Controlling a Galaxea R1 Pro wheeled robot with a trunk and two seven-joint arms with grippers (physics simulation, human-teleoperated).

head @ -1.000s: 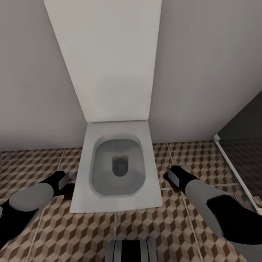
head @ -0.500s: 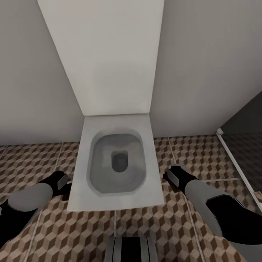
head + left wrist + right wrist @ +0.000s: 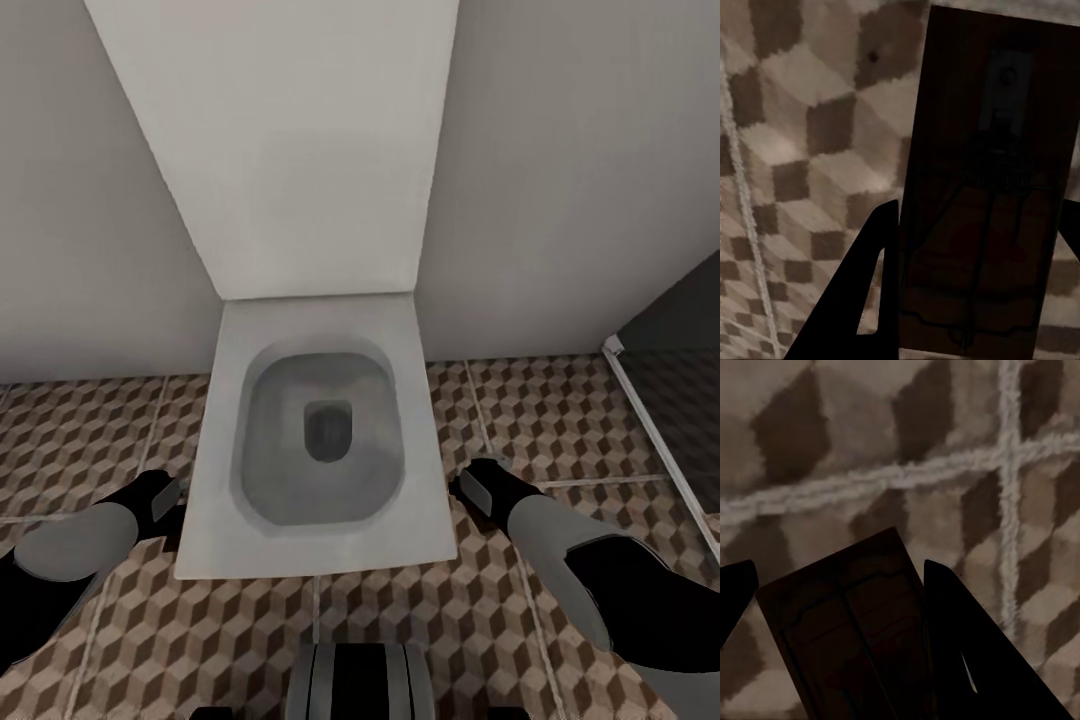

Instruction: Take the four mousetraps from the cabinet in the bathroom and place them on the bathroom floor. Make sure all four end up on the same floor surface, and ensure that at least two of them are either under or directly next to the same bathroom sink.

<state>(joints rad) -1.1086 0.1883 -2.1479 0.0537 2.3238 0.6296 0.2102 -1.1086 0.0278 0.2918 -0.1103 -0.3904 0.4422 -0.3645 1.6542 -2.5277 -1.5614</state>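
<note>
- Head view: both arms hang low either side of the white toilet (image 3: pixel 318 440), left gripper (image 3: pixel 165 497) and right gripper (image 3: pixel 470 487) over the bathroom floor (image 3: pixel 560 420), carrying, I'd judge.
- Left wrist view: the fingers (image 3: pixel 866 300) pinch a mousetrap (image 3: pixel 982 195), above tiles.
- Right wrist view: the jaws clamp another mousetrap (image 3: pixel 847 637), off the floor.

Cube-patterned bathroom floor (image 3: pixel 560 420), pale grout lines; white square toilet (image 3: pixel 315 540) standing on it against wall.
</note>
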